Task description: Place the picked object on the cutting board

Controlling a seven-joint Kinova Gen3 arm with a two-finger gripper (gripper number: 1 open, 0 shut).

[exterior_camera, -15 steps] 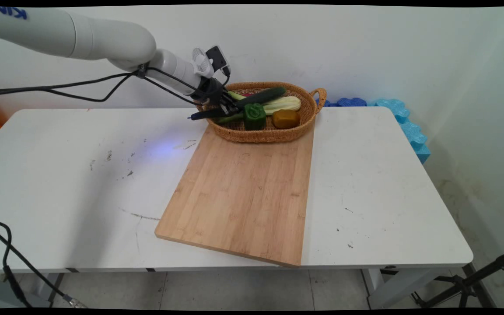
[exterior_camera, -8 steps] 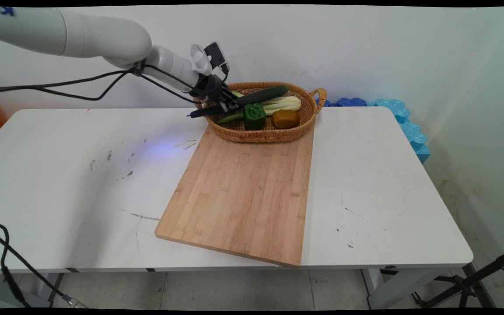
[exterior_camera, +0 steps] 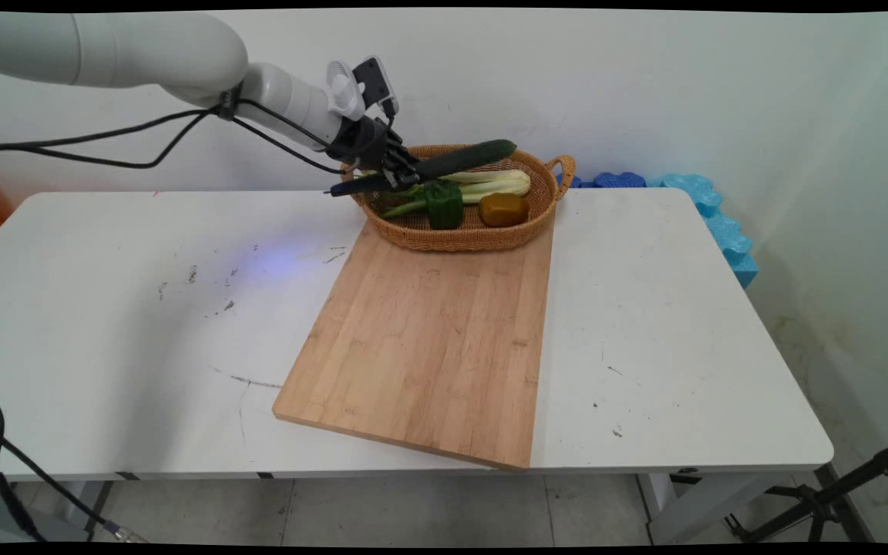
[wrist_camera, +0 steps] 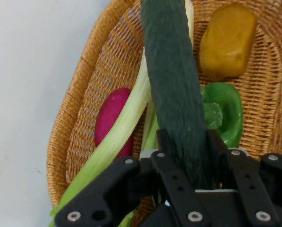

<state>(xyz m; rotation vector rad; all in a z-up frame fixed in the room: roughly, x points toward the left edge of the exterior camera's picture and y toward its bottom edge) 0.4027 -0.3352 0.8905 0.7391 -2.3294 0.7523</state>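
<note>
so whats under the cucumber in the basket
Under the gripped cucumber lie bok choy, a green pepper and a red vegetable. The basket floor beneath them is only partly covered.

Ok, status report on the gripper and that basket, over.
Black two-finger gripper shut on long dark green cucumber, held tilted over oval woven wicker basket. Beneath: green bell pepper, yellow-brown block, pale leafy stalk. Nothing blocking.
</note>
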